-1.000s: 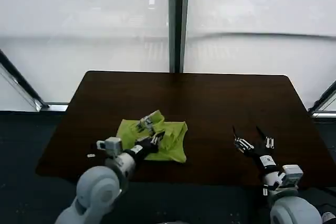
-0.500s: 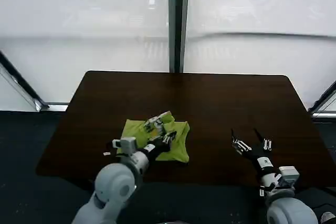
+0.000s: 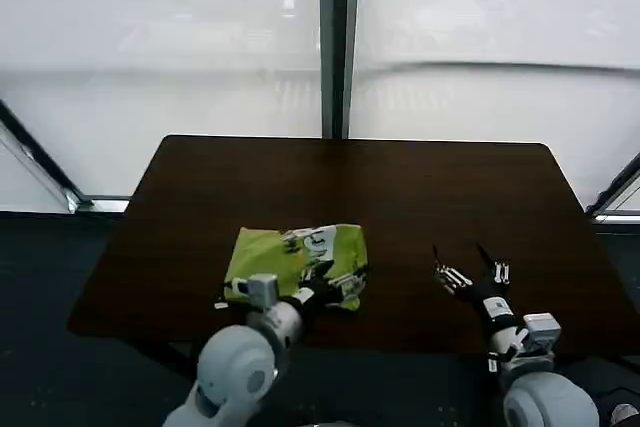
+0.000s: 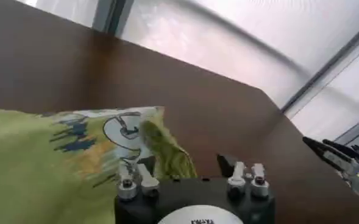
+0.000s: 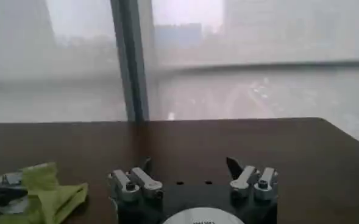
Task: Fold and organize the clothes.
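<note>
We see a dark brown table (image 3: 400,187) before frosted windows (image 3: 160,37). The T-shirt (image 3: 265,252) lies near its front edge, left gripper (image 3: 335,282) spread at its right corner; right gripper (image 3: 470,272) hovers open, apart

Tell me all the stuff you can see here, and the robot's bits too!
T-shirt: one, lime green with a small white print facing up, folded into a bundle on the near left part of the table.
Table: one, dark brown, under the T-shirt, reaching back to the windows.
Windows: large frosted white panes behind the table, with a dark post down the middle.
Left gripper: one, black and silver, at the near right edge of the T-shirt, fingers open, one finger against the cloth.
Right gripper: one, black and silver, over bare table at the near right, apart from the T-shirt, fingers open and holding nothing.
</note>
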Robot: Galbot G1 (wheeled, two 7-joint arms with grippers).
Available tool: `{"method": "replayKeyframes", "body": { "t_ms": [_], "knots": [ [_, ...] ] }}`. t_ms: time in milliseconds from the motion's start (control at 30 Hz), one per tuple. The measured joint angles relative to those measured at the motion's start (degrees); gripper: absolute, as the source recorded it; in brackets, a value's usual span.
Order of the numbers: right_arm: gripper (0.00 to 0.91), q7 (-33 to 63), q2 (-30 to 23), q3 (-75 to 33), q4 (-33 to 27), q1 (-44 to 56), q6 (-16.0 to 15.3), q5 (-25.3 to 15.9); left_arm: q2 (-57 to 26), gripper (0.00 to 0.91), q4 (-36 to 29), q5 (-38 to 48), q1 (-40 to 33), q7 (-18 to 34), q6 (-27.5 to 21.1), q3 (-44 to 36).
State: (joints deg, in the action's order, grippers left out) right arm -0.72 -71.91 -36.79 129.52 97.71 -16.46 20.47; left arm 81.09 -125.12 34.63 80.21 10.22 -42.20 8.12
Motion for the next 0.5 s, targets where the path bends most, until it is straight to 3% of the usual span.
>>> {"method": "replayKeyframes", "body": {
  "t_ms": [267,500],
  "knots": [
    [0.878,-1.2,4.0,7.7,-3.5,-5.3,-1.3,-2.9,-5.3,0.878,-3.9,-4.3,0.2,-3.9,1.8,6.1],
    [0.878,-0.9,2.2,16.5,-9.3,-13.1,-0.3,-6.2,-10.2,0.878,-4.1,-10.4,2.1,-5.0,6.6,12.3]
  ]
}}
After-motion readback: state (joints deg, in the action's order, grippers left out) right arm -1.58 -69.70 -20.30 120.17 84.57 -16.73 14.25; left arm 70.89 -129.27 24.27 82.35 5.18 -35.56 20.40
